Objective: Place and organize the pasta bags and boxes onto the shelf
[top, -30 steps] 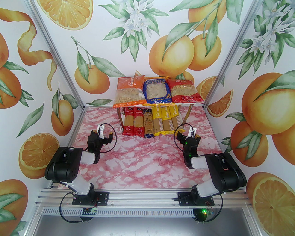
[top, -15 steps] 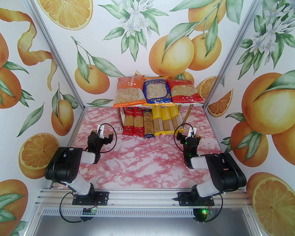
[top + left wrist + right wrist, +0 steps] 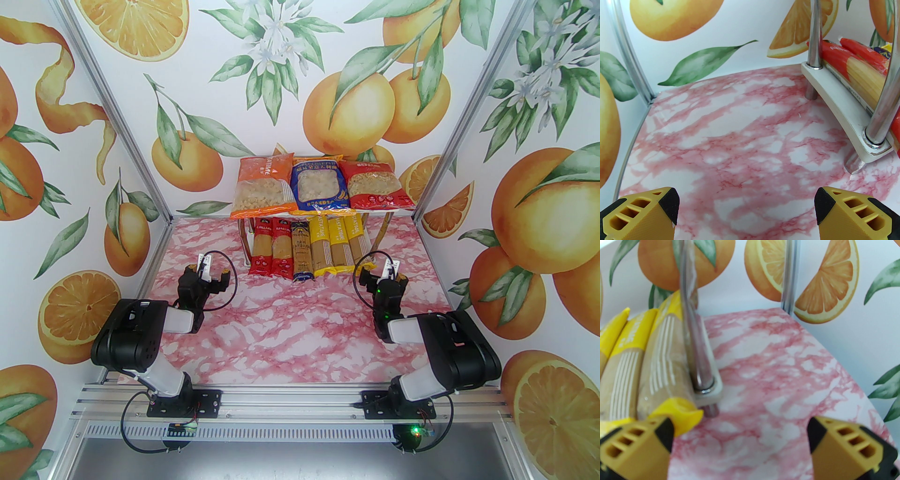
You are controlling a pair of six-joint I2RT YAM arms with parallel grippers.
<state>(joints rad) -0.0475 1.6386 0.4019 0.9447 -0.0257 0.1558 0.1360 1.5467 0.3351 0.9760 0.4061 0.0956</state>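
The shelf (image 3: pixel 401 209) stands at the back centre of the table. On its top board lie an orange bag (image 3: pixel 262 187), a blue bag (image 3: pixel 319 186) and a red bag (image 3: pixel 375 185) side by side. On the lower board lie two red spaghetti packs (image 3: pixel 272 248), one dark blue pack (image 3: pixel 301 253) and three yellow packs (image 3: pixel 335 243). My left gripper (image 3: pixel 210 273) hovers open left of the shelf, nothing between its fingers (image 3: pixel 665 199). My right gripper (image 3: pixel 380 275) is open too, just right of the yellow packs (image 3: pixel 658 371), empty.
The pink marbled tabletop (image 3: pixel 290 323) stretches from the shelf to the arm bases. Aluminium frame posts (image 3: pixel 140 154) and orange-printed walls enclose the left, right and back sides. The shelf's chrome legs (image 3: pixel 881 117) stand close to both grippers.
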